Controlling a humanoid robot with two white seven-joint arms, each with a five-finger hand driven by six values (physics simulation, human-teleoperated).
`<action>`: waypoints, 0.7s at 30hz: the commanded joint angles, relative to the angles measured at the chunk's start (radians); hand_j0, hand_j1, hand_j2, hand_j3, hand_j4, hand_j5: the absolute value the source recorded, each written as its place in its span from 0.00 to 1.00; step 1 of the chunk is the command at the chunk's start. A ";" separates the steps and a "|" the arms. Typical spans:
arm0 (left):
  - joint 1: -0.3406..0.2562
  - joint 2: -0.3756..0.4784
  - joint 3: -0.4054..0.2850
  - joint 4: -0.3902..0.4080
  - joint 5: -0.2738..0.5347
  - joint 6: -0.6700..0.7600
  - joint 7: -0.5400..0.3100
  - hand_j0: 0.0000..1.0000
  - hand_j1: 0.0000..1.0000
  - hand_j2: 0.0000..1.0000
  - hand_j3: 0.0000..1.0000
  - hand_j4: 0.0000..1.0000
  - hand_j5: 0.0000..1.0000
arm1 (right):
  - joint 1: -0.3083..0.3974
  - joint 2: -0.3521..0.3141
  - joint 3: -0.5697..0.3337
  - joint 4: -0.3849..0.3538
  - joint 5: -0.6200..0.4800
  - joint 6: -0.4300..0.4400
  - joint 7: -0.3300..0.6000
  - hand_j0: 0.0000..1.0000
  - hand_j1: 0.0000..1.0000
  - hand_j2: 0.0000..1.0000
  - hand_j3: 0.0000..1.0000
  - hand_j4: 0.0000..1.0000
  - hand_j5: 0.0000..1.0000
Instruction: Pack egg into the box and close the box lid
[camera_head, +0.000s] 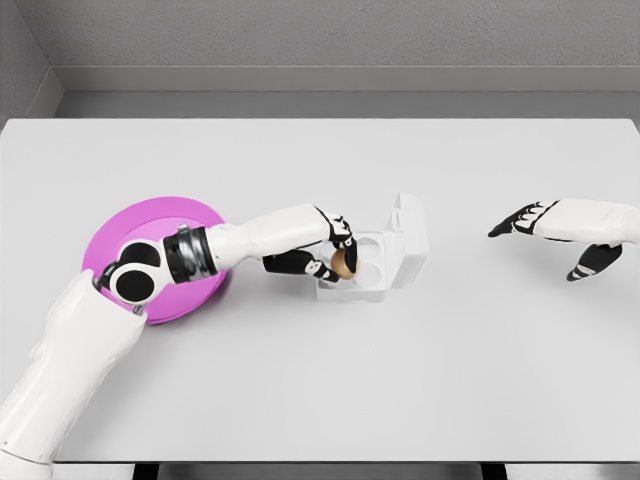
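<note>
While the left hand (338, 250) fingers clasp the small tan egg (342, 264) at the white plastic box's (372, 270) nine-o'clock rim, a tilted release could drop it onto the counter (320, 380) or nudge the upright lid (408, 236). Room lies open toward six o'clock; the right hand (545, 225) waits at three o'clock, fingers relaxed.

1 egg (342, 263), 1 box (385, 258), 1 pink plate (120, 225), 2 hands.

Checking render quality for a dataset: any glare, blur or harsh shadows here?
Head view: sharp throughout, even soft light, no glare on the table; only faint shadows under the box, plate and left hand holding the egg.
</note>
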 joint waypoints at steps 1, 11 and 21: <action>0.000 0.000 0.001 0.000 0.009 0.003 0.001 0.38 0.38 0.38 0.38 0.38 0.38 | 0.000 -0.001 -0.001 0.000 -0.005 0.002 0.000 1.00 1.00 1.00 1.00 1.00 1.00; 0.006 0.005 0.001 -0.005 0.019 0.003 0.001 0.38 0.38 0.38 0.38 0.38 0.38 | 0.000 -0.001 -0.001 0.000 -0.005 0.002 0.000 1.00 1.00 1.00 1.00 1.00 1.00; 0.015 0.006 0.005 -0.003 0.019 0.003 0.001 0.38 0.38 0.38 0.38 0.38 0.38 | 0.000 -0.001 -0.001 0.000 -0.005 0.002 0.000 1.00 1.00 1.00 1.00 1.00 1.00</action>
